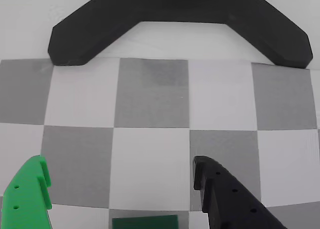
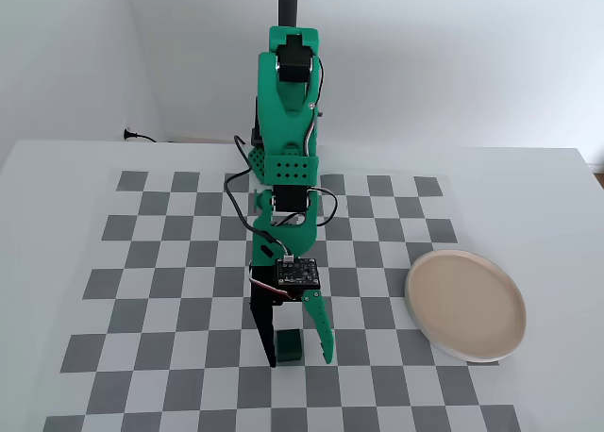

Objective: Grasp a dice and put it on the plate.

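Seen in the fixed view: green arm (image 2: 286, 158) reaching forward over the checkered mat (image 2: 142, 262), gripper (image 2: 300, 357) pointing down toward the near edge. 2 fingers spread apart, released, nothing clamped: black finger (image 2: 266, 333) on the view's left, green finger (image 2: 319, 330) on the view's right. Between them, the dice (image 2: 289, 345), a small dark green cube resting flat on the mat, close to both fingers; contact with either one cannot be told. No long axis to speak of, being a cube; faces plain, edges lined up roughly with the mat's squares.

In the wrist view: only a strip of the dice (image 1: 145, 222) at the bottom edge, its top edge parallel to the checker lines, lying in the gap between the green fingertip (image 1: 35, 181) on the view's left and the black fingertip (image 1: 210, 176) on the view's right.

Off to the right in the fixed view: the plate (image 2: 465, 305), round and pale, lying flat at the mat's right border, well apart from the dice and the gripper.
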